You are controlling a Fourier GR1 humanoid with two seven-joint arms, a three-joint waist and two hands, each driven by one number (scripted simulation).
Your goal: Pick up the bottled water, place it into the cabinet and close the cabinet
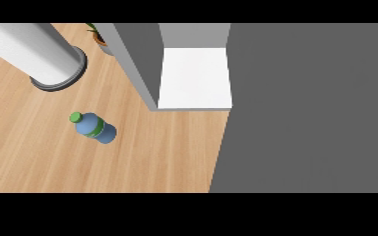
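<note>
The bottled water (96,126) stands on the wooden counter (111,165) at the left, a blue bottle with a green cap and a green band. Up and to its right is the cabinet (140,65), grey-walled and open, with its white inner floor (196,77) bare. A wide grey panel (303,110), which looks like the cabinet's open door, fills the right side of the view. No black hand shows anywhere.
A pale grey cylinder (40,50) with a dark ring at its end slants in from the upper left corner and ends above the counter. A small potted plant (100,37) stands behind the cabinet's left wall.
</note>
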